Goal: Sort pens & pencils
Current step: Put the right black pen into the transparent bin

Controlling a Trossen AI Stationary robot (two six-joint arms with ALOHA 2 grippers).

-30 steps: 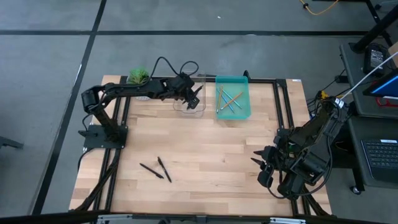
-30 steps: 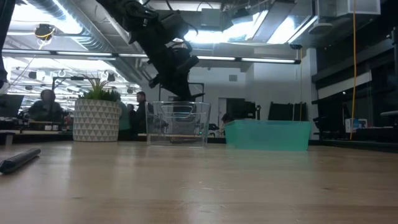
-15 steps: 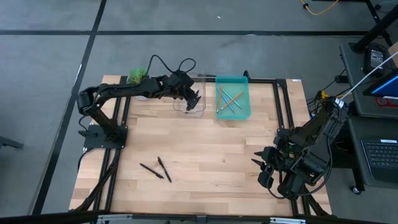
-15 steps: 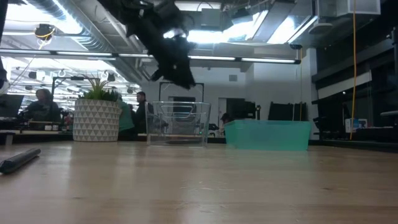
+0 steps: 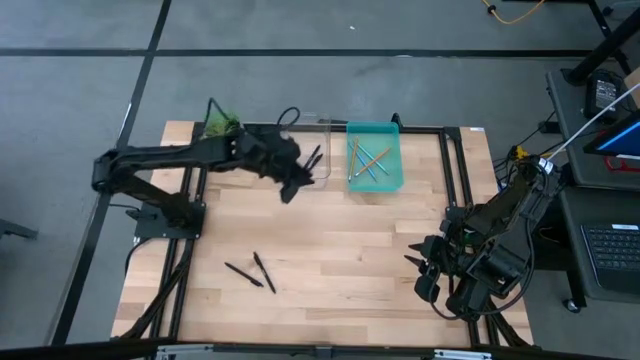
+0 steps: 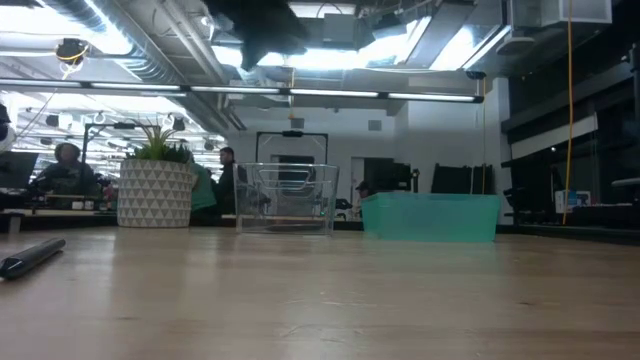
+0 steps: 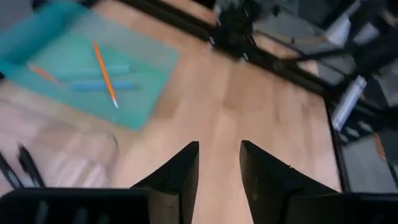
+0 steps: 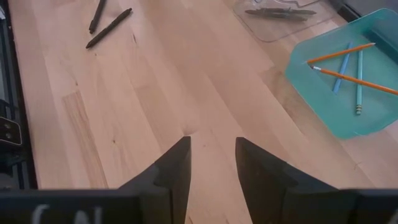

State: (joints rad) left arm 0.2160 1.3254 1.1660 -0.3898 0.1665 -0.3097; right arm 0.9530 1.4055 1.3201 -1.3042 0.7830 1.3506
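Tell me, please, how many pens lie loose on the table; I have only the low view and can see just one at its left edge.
Observer: Two loose pens lie close together, at the lower left of the high view.
Operator: Thank you. Is anything in the clear container?
Observer: Yes, two more pens lie in the clear container.
Operator: Is the left gripper carrying one?
Observer: No, the left gripper is open and empty, beside that container; the right gripper waits open at the table's right.
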